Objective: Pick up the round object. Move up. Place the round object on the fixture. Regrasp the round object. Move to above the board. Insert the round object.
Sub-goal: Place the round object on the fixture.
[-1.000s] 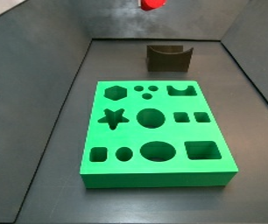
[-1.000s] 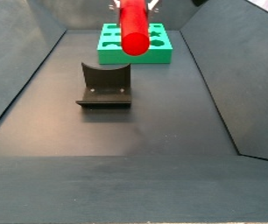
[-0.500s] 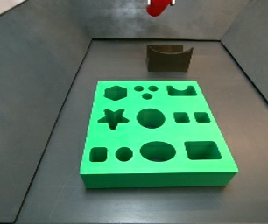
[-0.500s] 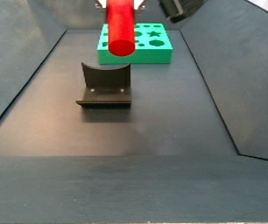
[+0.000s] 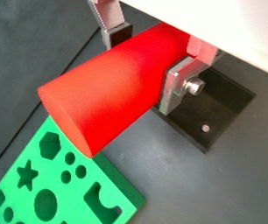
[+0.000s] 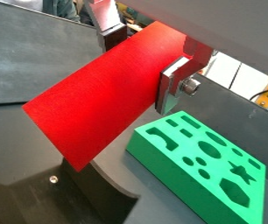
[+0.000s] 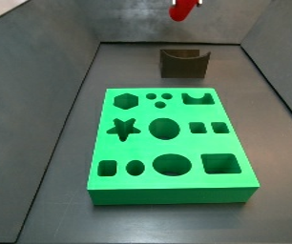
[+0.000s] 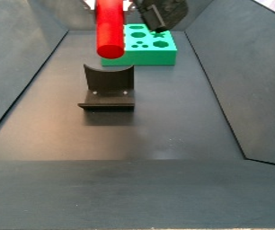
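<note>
Up high — gripper: the gripper (image 5: pixel 143 48) is closed on the red cylinder peg, raised above the floor and near the top edge in both side views.
Fingers: flat silver plates with dark pads press opposite sides of the peg; one finger (image 5: pixel 181 80) shows a screw head, its mate (image 5: pixel 109 22) is partly cut by the frame. In a wrist view the same pair shows again, near finger (image 6: pixel 176 83) against the peg's flank.
Red cylinder peg: held (image 5: pixel 116 83) between the pads near one end, most of its length jutting out past the fingers, the flat round end face free. In a side view it hangs tilted (image 8: pixel 109 29) above the fixture, clear of it; in a side view only its lower tip (image 7: pixel 182 10) enters the frame.
Gripper body: a dark part of it (image 8: pixel 162 13) sits just beside the peg's upper end.
Fixture: dark block with a U-shaped notch in its top (image 7: pixel 183 62), standing on the floor beyond the board's far edge; notch empty (image 8: pixel 108 87). Part of its base shows under the peg (image 5: pixel 213 109) and in a wrist view (image 6: pixel 67 190).
Green board: flat on the floor (image 7: pixel 172 186), apart from the fixture, all shaped holes (star, hexagon, circles, squares, oval) empty (image 8: pixel 152 53); also seen in both wrist views (image 5: pixel 72 194) (image 6: pixel 195 183).
Floor: dark grey, walled (image 8: pixel 140 153).
</note>
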